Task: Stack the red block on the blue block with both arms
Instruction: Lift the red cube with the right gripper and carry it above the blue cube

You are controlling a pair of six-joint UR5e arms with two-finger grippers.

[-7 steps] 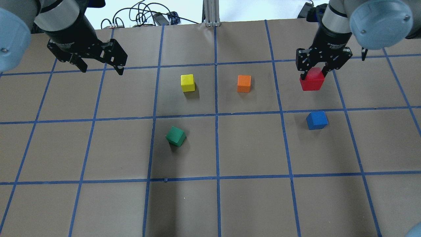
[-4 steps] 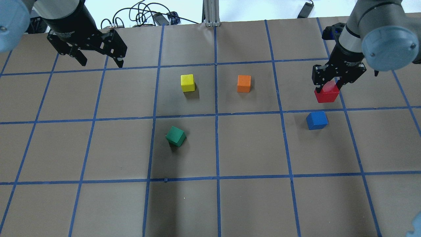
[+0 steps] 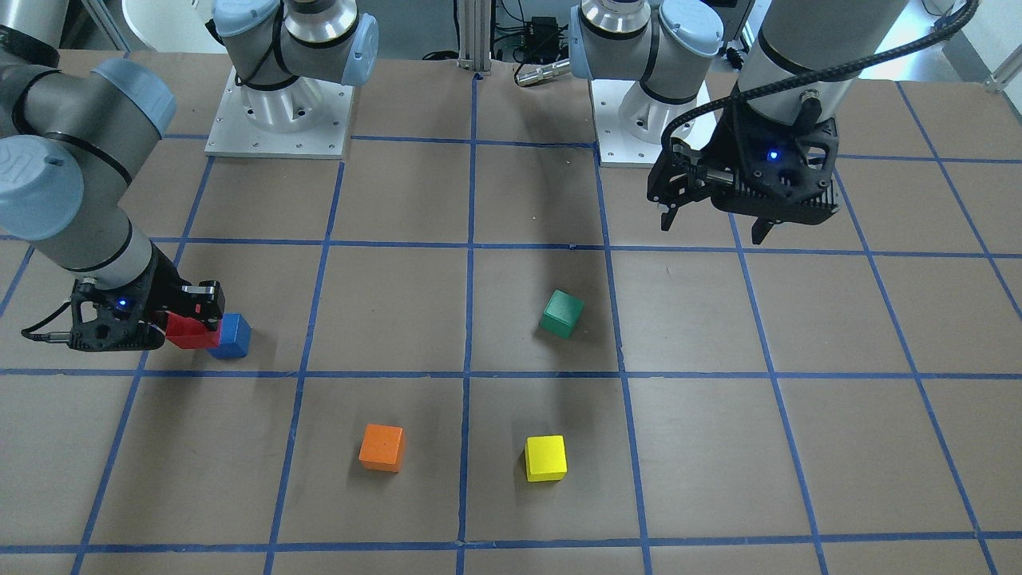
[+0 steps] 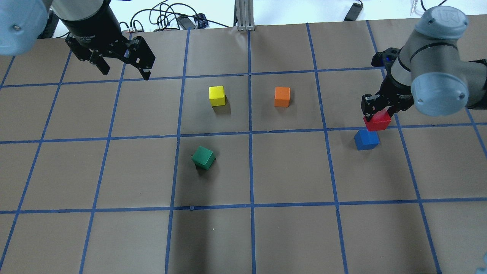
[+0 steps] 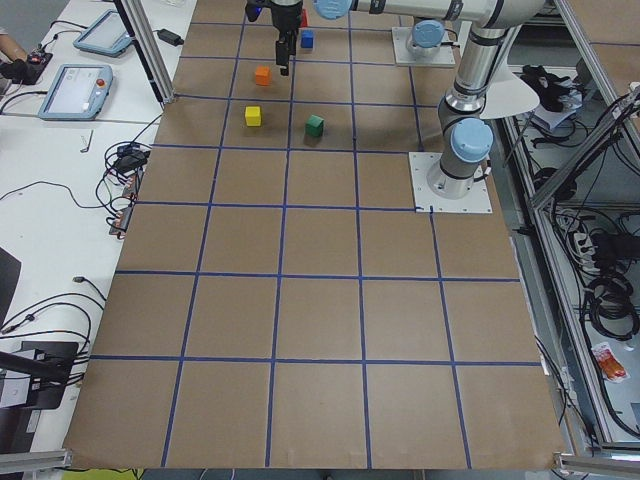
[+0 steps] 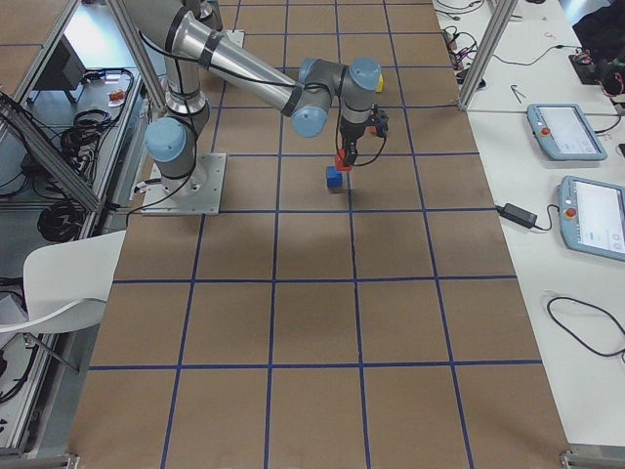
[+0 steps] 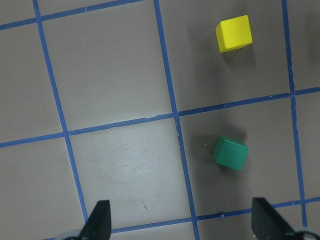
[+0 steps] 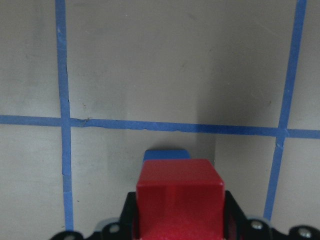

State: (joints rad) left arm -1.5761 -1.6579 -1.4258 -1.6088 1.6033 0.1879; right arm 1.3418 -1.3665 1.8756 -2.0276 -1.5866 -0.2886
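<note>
I see a long table (image 4: pixel 293 236), covered in brown paper and ruled into squares with blue tape (image 4: pixel 251 171). A white bench (image 5: pixel 60 230) runs along one side. Two tablets (image 5: pixel 75 92) lie on it and black cables (image 5: pixel 125 165) trail across its top. An aluminium post (image 4: pixel 243 15) stands at the table's far edge, next to a tangle of wires (image 4: pixel 163 17). On the other side a white chair (image 6: pixel 59 283) sits by more coiled cabling (image 6: pixel 59 210). The light is even and soft, and the shadows on the paper are only faint.
</note>
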